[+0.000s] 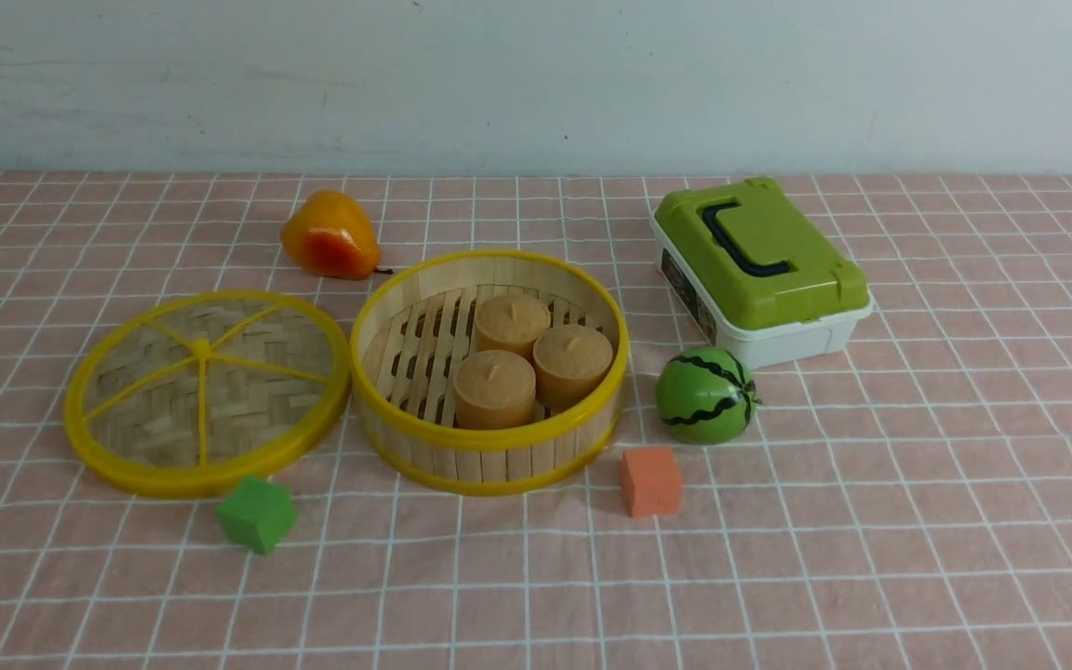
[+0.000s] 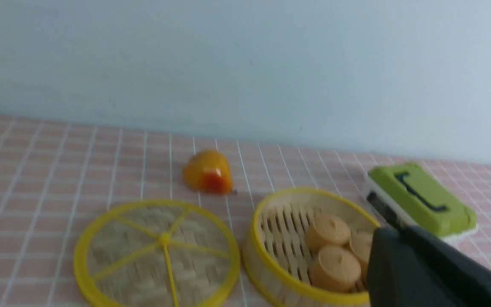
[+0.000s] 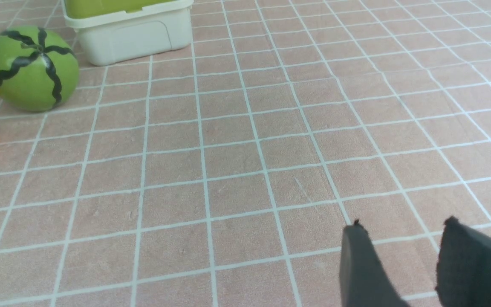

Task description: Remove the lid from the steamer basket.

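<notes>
Left claw (image 2: 392, 251) was closed, holding nothing; right claw (image 3: 403, 238) stood apart, empty. Bamboo lid (image 1: 202, 400) lay off the steamer basket (image 1: 489, 456), just beside it, toward the tabletop's (image 1: 871, 577) left edge. Basket sat open, three buns (image 1: 495, 386) inside. Green block (image 1: 257, 514) near lid's front rim.

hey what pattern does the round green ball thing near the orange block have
The green ball has wavy black stripes, clearest in the right wrist view.
</notes>
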You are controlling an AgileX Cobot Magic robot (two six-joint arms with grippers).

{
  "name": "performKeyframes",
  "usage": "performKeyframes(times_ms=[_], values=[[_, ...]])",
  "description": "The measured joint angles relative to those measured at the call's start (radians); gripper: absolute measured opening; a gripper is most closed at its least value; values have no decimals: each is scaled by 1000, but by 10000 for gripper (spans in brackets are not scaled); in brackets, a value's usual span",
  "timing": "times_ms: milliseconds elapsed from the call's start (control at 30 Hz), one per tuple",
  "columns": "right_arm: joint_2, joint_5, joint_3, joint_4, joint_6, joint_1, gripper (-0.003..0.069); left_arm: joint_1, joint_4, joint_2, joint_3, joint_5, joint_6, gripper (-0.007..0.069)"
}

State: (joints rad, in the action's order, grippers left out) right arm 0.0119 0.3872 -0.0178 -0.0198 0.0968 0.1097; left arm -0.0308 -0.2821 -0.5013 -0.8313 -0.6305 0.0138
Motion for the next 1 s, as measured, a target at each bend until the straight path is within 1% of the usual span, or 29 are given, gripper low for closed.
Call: performKeyframes(times_ms=[133, 167, 200, 367, 533, 567, 667, 767, 800, 867, 900, 1000], values=[[0, 0, 0, 0, 0, 0, 242, 0, -23, 105, 199, 7, -39, -13], [0, 0, 0, 0, 0, 0, 242, 0, -25, 114, 217, 7, -39, -13], [0, 0, 0, 1, 0, 0, 242, 0, -21, 160, 304, 18, -38, -13], [0, 0, 0, 1, 0, 0, 242, 0, -17, 208, 382, 71, -37, -13], [0, 0, 0, 1, 0, 0, 242, -9, 57, 213, 399, 75, -37, -13], [0, 0, 0, 1, 0, 0, 242, -28, 104, 213, 412, 79, -37, -13], [0, 0, 0, 1, 0, 0, 242, -36, 158, 236, 454, 86, -28, -13], [0, 0, 0, 1, 0, 0, 242, -37, 204, 319, 545, 125, 25, -13], [0, 0, 0, 1, 0, 0, 242, -37, 240, 401, 622, 172, 98, -13], [0, 0, 0, 1, 0, 0, 242, -37, 282, 476, 689, 191, 166, -13], [0, 0, 0, 1, 0, 0, 242, -37, 291, 482, 696, 194, 174, -13], [0, 0, 0, 1, 0, 0, 242, -37, 349, 512, 803, 208, 290, -13]])
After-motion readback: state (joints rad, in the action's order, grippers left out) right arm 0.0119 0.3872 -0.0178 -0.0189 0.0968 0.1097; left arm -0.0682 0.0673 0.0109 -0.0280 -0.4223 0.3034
